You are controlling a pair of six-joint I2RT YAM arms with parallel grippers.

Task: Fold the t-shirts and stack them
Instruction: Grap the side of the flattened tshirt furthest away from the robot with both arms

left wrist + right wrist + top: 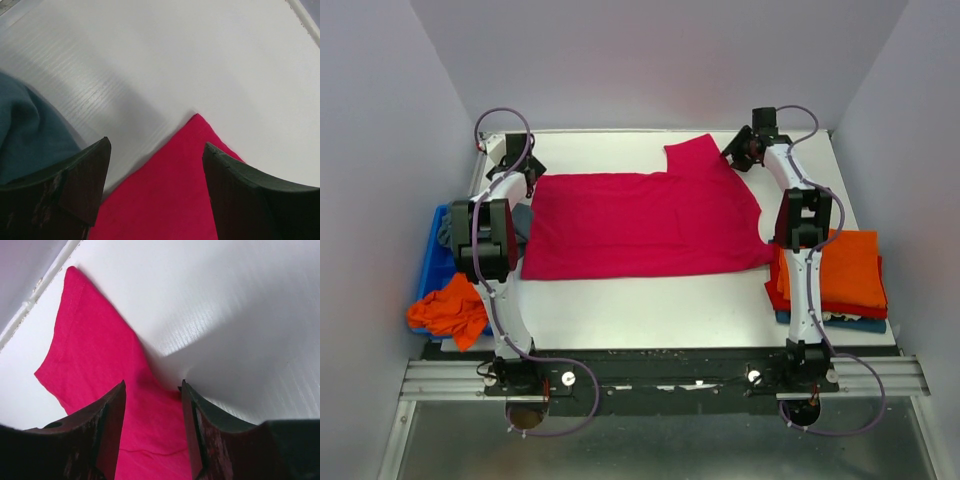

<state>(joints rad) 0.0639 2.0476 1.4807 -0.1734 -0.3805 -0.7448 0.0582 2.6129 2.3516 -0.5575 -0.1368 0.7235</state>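
Observation:
A crimson-pink t-shirt [640, 222] lies spread flat across the middle of the table, one sleeve [695, 158] pointing to the back. My left gripper [528, 175] hovers over its back-left corner [197, 120]. In the left wrist view its jaws [157, 150] stand wide open, with the cloth lying flat beneath them. My right gripper [740, 153] is at the sleeve's right edge. In its wrist view it [152, 387] is open, and crimson cloth [90, 345] lies flat between the fingers, not pinched. Folded t-shirts are stacked at the right, orange [848, 265] on top.
A blue tray [428, 262] hangs off the table's left edge. It holds a crumpled orange shirt [450, 310] and a grey-blue one [445, 228], which also shows as cloth [25, 130] beside my left fingers. White walls close in behind and on both sides.

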